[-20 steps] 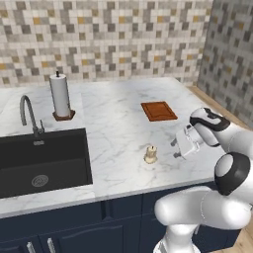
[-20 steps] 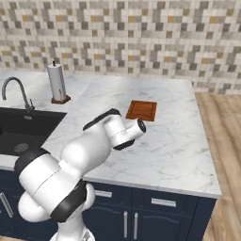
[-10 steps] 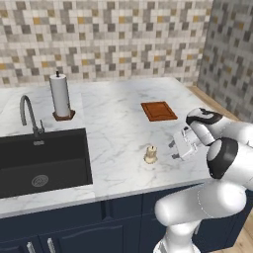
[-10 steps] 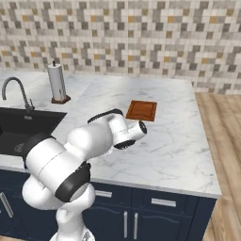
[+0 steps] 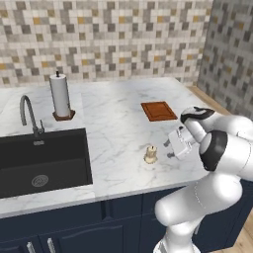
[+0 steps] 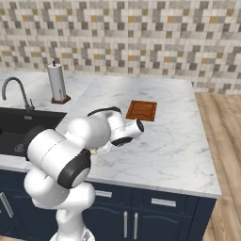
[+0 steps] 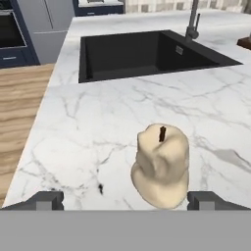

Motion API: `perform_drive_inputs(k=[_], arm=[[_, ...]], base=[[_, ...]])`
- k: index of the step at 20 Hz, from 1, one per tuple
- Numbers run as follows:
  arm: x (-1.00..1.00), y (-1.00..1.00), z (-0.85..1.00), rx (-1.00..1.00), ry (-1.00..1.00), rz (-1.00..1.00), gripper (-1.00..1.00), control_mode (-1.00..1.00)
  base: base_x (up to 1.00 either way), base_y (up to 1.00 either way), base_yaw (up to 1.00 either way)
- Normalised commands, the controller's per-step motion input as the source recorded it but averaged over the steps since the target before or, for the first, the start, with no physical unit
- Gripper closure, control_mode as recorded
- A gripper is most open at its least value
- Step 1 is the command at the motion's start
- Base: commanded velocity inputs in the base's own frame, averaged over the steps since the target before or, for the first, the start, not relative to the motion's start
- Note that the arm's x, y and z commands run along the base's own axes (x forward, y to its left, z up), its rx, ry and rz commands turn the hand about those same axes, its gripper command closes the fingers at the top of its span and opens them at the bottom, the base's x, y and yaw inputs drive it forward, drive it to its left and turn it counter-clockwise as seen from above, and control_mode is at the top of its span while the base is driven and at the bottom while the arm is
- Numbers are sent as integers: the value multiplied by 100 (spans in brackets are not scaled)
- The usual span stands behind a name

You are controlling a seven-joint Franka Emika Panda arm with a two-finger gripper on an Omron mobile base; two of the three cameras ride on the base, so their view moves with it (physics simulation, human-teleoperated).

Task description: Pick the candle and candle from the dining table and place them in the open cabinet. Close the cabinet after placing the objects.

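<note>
A small pale cream candle (image 5: 150, 154) with a dark wick stands upright on the white marble dining table (image 5: 118, 113), near its front edge. My gripper (image 5: 169, 148) hangs low just to the right of it and points at it, fingers open. In the hand view the candle (image 7: 161, 164) sits close ahead and slightly right of centre, between the two fingertips of my gripper (image 7: 126, 200), which stand wide apart and touch nothing. The cabinet is out of view.
A black sink (image 5: 42, 158) with a faucet (image 5: 29, 116) takes the left part of the top. A white paper-towel roll (image 5: 60, 96) stands behind it. A brown square board (image 5: 158, 110) lies beyond the gripper. The table's front edge is close.
The arm's elbow has swung forward and up, and the hand has eased slightly left toward the candle. The candle has not moved and the jaws stay open.
</note>
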Motion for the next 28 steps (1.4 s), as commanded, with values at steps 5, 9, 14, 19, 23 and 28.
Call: perform_drive_inputs(k=[5, 9, 14, 19, 23, 28], arm=[[10, 13, -9, 0, -2, 0, -100, -100], [18, 12, -17, 0, -8, 0, -100, -100], [10, 7, -15, 0, -6, 0, -100, -100], [3, 0, -16, 0, -2, 0, -100, -100], [1, 2, -6, 0, 0, 0, -100, -100], [5, 13, 0, 0, 0, 0, -100, -100]], base=[[0, 0, 0], [0, 0, 0], [0, 0, 0], [0, 0, 0], [0, 0, 0], [0, 0, 0]])
